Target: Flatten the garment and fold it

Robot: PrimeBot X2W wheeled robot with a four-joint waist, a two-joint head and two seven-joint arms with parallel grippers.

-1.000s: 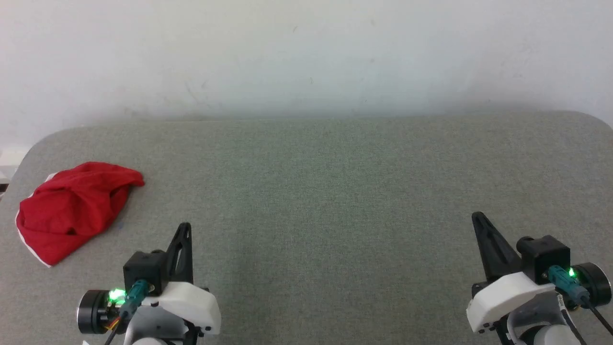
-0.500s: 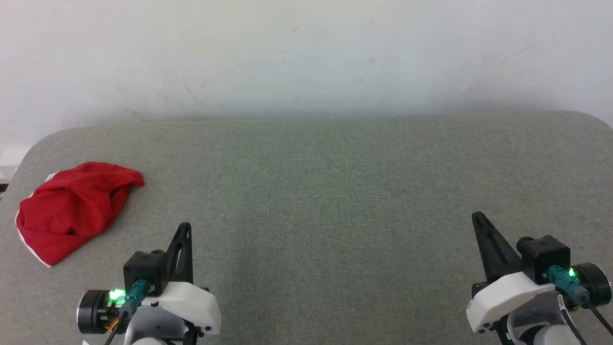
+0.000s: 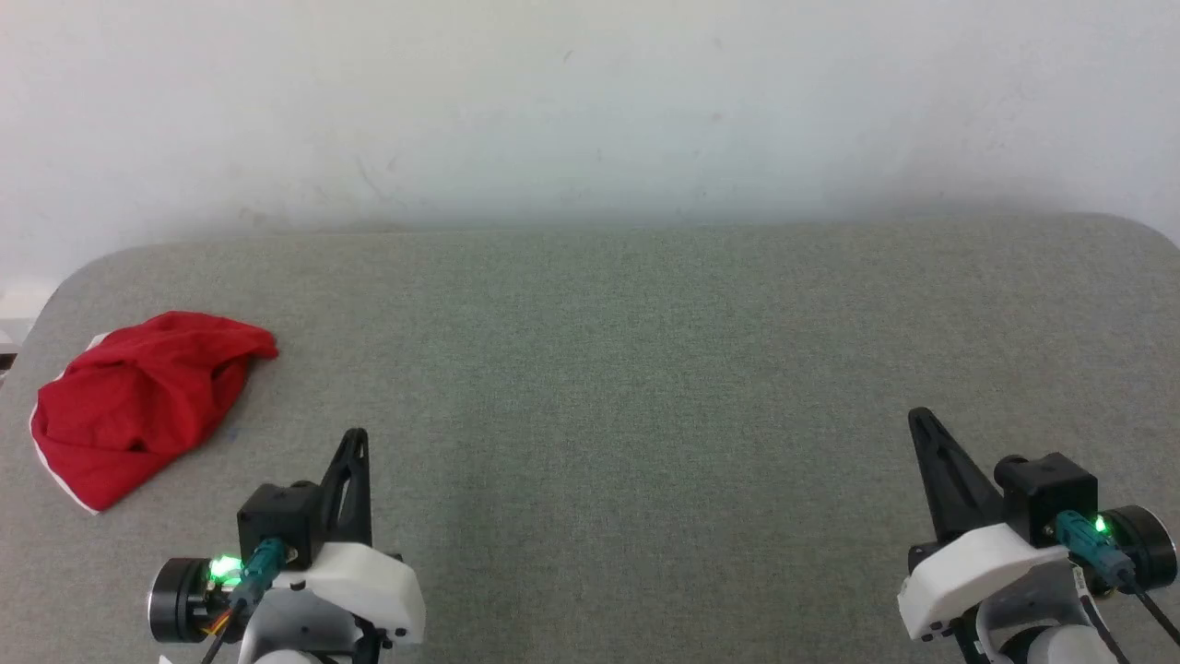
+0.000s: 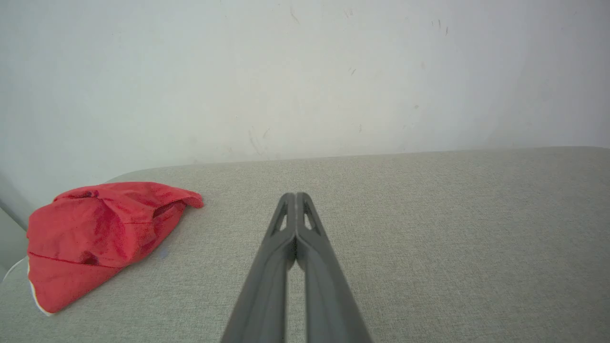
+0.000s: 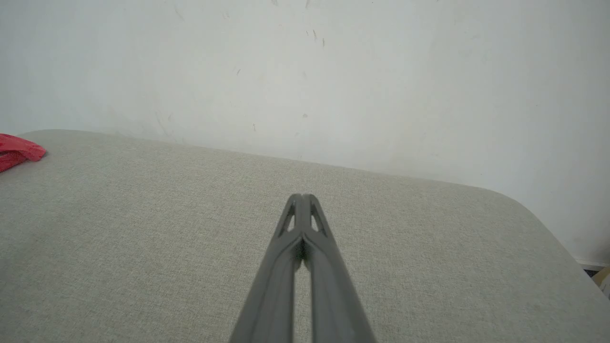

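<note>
Shorts [image 3: 138, 406] of bright red soft fabric, edged with thin white trim, lie crumpled in a loose heap at the far left of the grey fabric-covered table with rounded corners [image 3: 645, 369], close to its left edge, touched by neither arm. The left gripper [image 3: 355, 441], two long dark fingers on a white wrist, is at the near edge, to the right of the heap and apart from it; its jaws are pressed fully together and hold nothing. The right gripper [image 3: 920, 420], of the same build, is at the near right, well apart from the shorts, its jaws likewise closed tight and empty. A scuffed white wall [image 3: 590, 111] stands behind the table.
</note>
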